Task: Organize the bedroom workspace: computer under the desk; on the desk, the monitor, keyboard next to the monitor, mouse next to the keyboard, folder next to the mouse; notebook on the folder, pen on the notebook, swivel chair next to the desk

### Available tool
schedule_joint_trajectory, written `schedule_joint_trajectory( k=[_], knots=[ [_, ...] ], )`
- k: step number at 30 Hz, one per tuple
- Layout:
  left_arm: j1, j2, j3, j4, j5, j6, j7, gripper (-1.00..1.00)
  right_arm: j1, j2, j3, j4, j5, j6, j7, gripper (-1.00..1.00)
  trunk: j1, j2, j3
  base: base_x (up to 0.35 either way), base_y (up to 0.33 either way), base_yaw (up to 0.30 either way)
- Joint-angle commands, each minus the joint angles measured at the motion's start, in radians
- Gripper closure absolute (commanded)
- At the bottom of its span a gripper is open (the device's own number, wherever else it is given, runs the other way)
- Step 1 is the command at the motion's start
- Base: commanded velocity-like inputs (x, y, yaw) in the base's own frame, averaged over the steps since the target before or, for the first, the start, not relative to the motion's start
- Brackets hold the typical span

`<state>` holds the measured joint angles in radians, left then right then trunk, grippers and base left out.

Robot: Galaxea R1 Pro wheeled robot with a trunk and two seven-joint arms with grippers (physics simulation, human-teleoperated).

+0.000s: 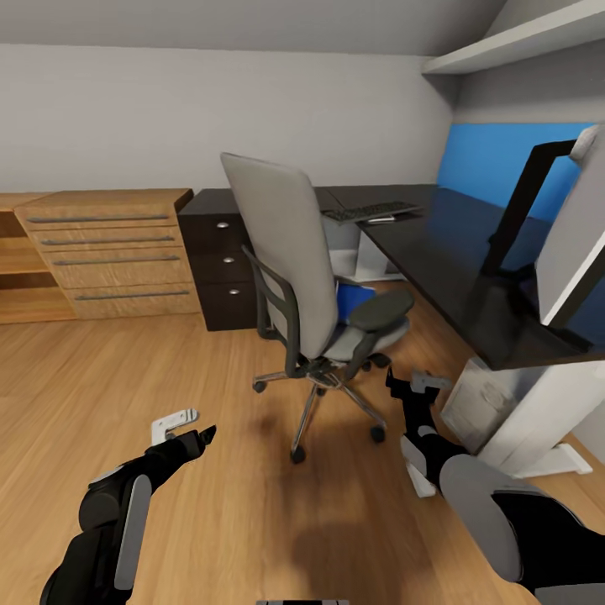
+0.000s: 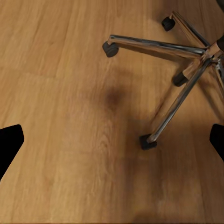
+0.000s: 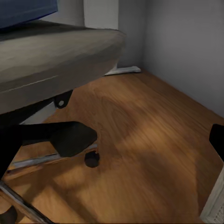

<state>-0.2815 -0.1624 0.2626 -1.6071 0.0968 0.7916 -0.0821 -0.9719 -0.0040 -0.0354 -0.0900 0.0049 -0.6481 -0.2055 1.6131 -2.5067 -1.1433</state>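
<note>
The swivel chair [image 1: 307, 277], with its grey back toward me, stands on the wood floor in front of the desk [image 1: 437, 252]. On its seat lies the blue folder [image 1: 355, 300], mostly hidden by the backrest. The keyboard [image 1: 371, 210] rests on the far corner of the desk. At the right edge the monitor [image 1: 576, 252] stands on the desk, seen at a steep angle. A grey computer [image 1: 472, 405] sits under the desk. My left gripper [image 1: 189, 430] hangs open above the floor, left of the chair's chrome base [image 2: 186, 51]. My right gripper [image 1: 413, 388] is open beside the seat [image 3: 51, 56].
A light wooden dresser [image 1: 109, 252] stands against the far wall, on the left. Beside it is the desk's black drawer unit [image 1: 223, 269]. A blue wall panel [image 1: 504, 160] runs behind the desk, under a shelf [image 1: 521, 38]. A white desk leg [image 1: 538, 424] stands near my right arm.
</note>
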Motion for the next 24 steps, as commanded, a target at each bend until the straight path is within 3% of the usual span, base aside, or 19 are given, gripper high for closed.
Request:
schedule_joint_trajectory(
  k=[1, 7, 12, 24],
  knots=[
    [-0.001, -0.001, 0.003, -0.001, 0.008, 0.006, -0.001, -1.0, -0.001, 0.0, -0.003, 0.001, 0.001, -0.004, 0.0, -1.0, 0.0, 0.0, -0.001, 0.306, 0.0, 0.0],
    [-0.001, 0.0, 0.003, -0.001, 0.008, 0.006, -0.001, -1.0, -0.001, 0.0, -0.003, 0.001, 0.001, -0.005, 0.0, -1.0, 0.0, 0.0, -0.001, 0.291, 0.0, 0.0],
    [-0.001, 0.0, 0.004, -0.001, 0.008, 0.006, -0.001, -1.0, -0.001, 0.001, -0.003, 0.002, 0.001, -0.005, 0.0, -1.0, 0.0, 0.0, -0.001, 0.093, 0.0, 0.016],
    [-0.001, 0.001, 0.005, 0.0, 0.008, 0.006, -0.001, -1.0, -0.001, 0.006, -0.002, 0.003, 0.001, -0.005, 0.001, -1.0, 0.0, 0.0, 0.007, -0.003, 0.006, 0.229]
  ],
)
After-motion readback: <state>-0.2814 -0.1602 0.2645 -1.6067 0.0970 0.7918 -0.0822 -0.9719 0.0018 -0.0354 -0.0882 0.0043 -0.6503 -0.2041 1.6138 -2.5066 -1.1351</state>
